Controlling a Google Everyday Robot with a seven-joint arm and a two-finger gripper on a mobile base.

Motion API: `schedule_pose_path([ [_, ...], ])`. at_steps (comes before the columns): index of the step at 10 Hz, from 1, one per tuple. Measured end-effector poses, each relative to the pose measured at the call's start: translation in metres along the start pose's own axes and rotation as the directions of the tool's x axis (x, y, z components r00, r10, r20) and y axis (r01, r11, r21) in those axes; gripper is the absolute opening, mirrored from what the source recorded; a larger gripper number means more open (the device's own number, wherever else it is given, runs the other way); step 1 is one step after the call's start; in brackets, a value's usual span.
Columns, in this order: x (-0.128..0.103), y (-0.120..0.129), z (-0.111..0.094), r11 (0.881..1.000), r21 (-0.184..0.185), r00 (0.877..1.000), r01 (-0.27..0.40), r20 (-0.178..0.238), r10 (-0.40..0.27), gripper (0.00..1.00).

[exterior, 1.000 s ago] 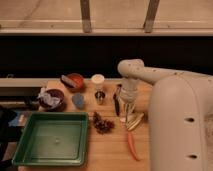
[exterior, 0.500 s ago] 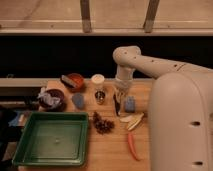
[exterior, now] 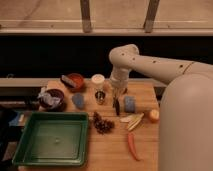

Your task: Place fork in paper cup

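wooden table (exterior: 110, 152) | green tray (exterior: 50, 115) front-left | paper cup (exterior: 98, 81), steel cup (exterior: 100, 97), carrot (exterior: 132, 146), pinecone (exterior: 102, 123) | gripper (exterior: 118, 91) above middle

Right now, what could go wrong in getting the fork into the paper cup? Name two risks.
1. The gripper hangs just right of the small steel cup, which stands directly in front of the paper cup. A lowering move might end in the wrong cup or knock either over.
2. A slim dark utensil shows right below the gripper. I cannot tell whether it is held or lying on the table, so it may be mistaken for the fork.
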Motion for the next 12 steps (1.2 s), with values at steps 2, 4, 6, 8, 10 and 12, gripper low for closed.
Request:
schedule_pose_path([
  [2,0.000,0.000,0.000,1.000,-0.001,1.000,0.000,-0.001,0.000,0.00],
  [4,0.000,0.000,-0.001,1.000,-0.001,1.000,0.000,0.000,0.000,0.00],
  [6,0.000,0.000,-0.001,1.000,-0.001,1.000,0.000,-0.001,0.000,0.00],
  [8,-0.004,0.000,-0.002,1.000,-0.001,1.000,-0.010,0.020,0.010,0.00],
  [10,-0.030,0.006,-0.007,1.000,-0.003,0.997,0.000,0.079,0.001,0.00],
  [12,-0.055,0.033,-0.013,0.999,-0.004,0.990,0.045,0.132,-0.044,0.00],
])
